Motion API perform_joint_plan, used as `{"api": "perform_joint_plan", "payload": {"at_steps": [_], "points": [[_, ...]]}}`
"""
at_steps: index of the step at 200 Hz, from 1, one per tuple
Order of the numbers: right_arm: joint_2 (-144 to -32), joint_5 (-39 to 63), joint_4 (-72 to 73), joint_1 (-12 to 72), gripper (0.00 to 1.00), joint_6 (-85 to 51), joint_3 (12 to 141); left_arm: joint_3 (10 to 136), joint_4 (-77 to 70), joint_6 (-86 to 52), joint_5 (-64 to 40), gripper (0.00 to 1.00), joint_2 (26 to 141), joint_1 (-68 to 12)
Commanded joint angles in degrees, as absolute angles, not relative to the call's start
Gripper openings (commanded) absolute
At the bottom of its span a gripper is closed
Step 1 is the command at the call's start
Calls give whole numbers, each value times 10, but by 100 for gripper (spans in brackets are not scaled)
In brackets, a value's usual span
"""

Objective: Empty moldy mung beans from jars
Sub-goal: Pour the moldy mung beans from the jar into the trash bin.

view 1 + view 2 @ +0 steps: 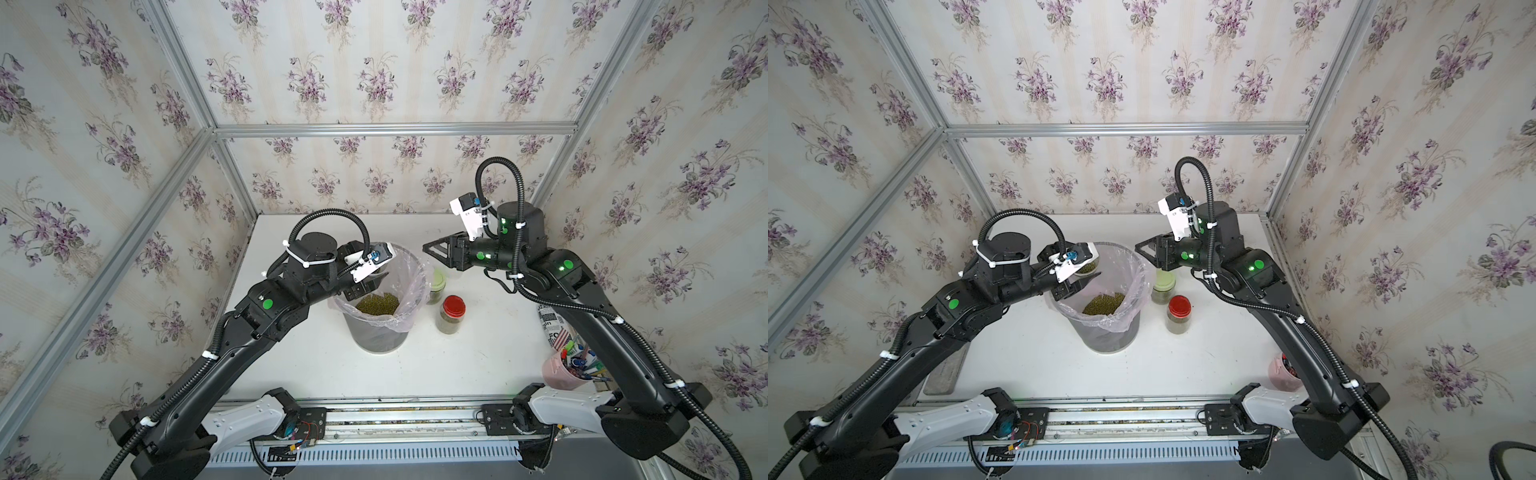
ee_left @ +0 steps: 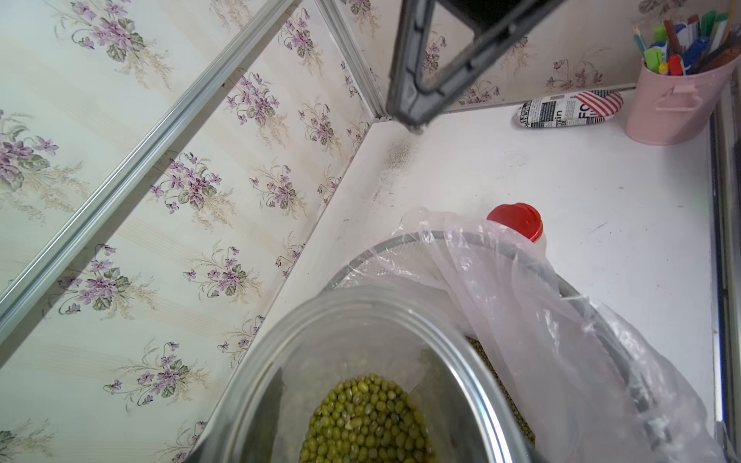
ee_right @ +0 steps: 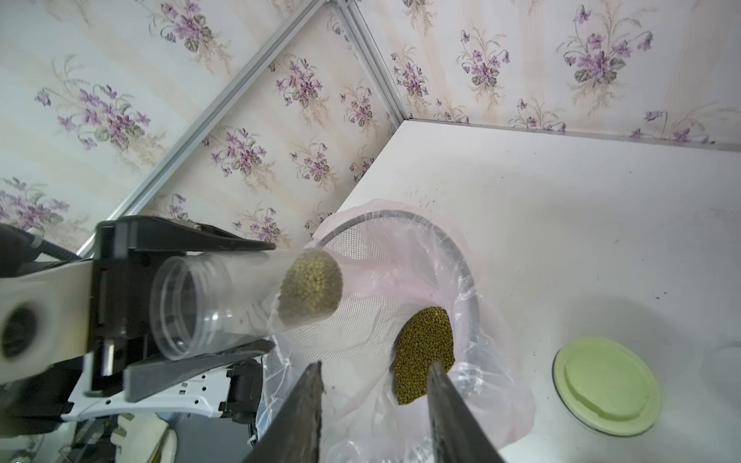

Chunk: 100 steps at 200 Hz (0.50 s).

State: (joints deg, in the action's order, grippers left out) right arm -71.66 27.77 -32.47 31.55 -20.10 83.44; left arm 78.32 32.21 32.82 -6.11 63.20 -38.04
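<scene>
My left gripper (image 3: 272, 294) is shut on an open clear jar (image 3: 224, 296) lying on its side above the bin (image 1: 374, 336). Its mouth faces the gripper's palm. Moldy mung beans (image 3: 310, 286) sit at its closed far end, also visible in the left wrist view (image 2: 365, 421). More beans (image 1: 377, 303) lie in the bin's pinkish liner. My right gripper (image 3: 375, 362) hovers beside the bin's far right rim, its fingers apart with nothing between them. A green-lidded jar (image 1: 436, 286) and a red-lidded jar (image 1: 451, 316) stand to the right of the bin, both holding beans.
A pink cup of pens (image 1: 561, 370) and a printed can (image 1: 550, 326) lying on its side sit at the table's right edge under my right arm. Flowered walls close the back and both sides.
</scene>
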Motion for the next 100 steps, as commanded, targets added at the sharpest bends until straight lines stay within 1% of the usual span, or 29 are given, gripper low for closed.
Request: {"api": "perform_joint_plan", "payload": {"at_steps": [1, 24, 37, 53, 78, 100], "points": [[-726, 334, -238, 294, 38, -250, 807, 815, 306, 270, -76, 39, 645, -369], [-744, 353, -208, 291, 34, -260, 797, 854, 309, 222, -98, 40, 664, -353], [-753, 380, -184, 289, 34, -270, 790, 876, 312, 197, -137, 41, 672, -345], [-760, 420, -141, 289, 33, -292, 778, 901, 313, 164, -168, 41, 679, -332], [-772, 447, -102, 288, 33, -313, 777, 942, 314, 113, -221, 41, 692, -312], [-788, 477, -56, 289, 33, -346, 769, 974, 315, 80, -246, 40, 705, -308]]}}
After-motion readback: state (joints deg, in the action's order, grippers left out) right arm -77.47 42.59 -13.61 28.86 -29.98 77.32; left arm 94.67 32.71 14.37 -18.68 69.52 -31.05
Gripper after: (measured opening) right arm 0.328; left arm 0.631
